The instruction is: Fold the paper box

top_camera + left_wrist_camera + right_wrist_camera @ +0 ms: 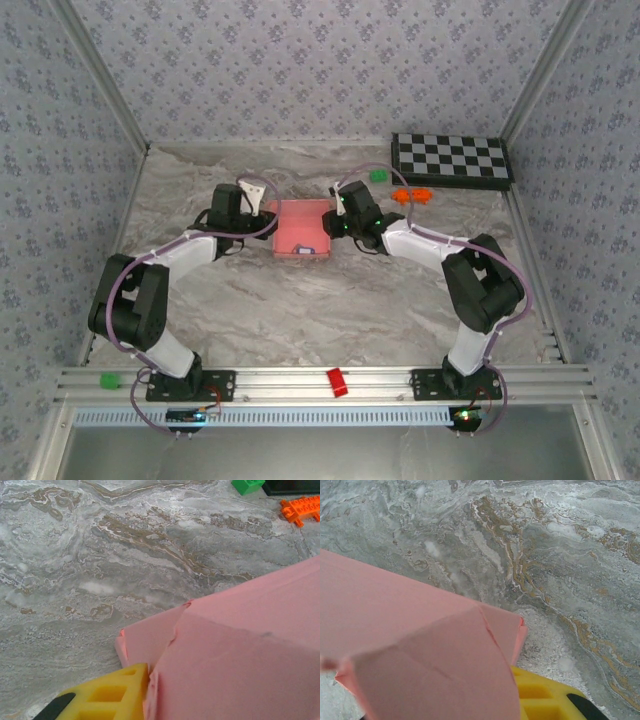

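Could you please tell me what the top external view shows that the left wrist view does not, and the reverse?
Top external: the left arm and right arm whole, the checkerboard's squares, a red block on the front rail. Left wrist: a yellow finger against a creased corner of the paper box, close up. Both: the paper box, orange toy, green block, marble table.

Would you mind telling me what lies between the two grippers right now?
The pink paper box lies directly between the left gripper and the right gripper, as the top view shows.
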Available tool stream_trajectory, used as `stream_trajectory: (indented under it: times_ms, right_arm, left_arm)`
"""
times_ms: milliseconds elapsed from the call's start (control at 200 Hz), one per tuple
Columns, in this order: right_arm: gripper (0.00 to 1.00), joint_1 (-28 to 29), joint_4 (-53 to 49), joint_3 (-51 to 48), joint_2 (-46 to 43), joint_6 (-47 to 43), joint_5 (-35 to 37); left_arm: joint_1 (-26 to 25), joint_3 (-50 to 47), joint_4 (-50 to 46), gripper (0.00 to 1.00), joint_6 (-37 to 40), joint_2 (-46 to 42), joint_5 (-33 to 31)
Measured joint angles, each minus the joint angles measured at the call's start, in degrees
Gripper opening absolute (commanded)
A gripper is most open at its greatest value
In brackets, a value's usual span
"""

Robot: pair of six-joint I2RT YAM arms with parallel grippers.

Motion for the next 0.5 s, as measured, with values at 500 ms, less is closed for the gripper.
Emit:
stream_trajectory:
  times_ms: [500]
  right_arm:
    - [0.22,1.6,0.1,0.1,1.6,2.8,2.8]
  left_arm:
    - [-1.0,-2.7,3.3,0.16,-2.4,0.0,-0.5]
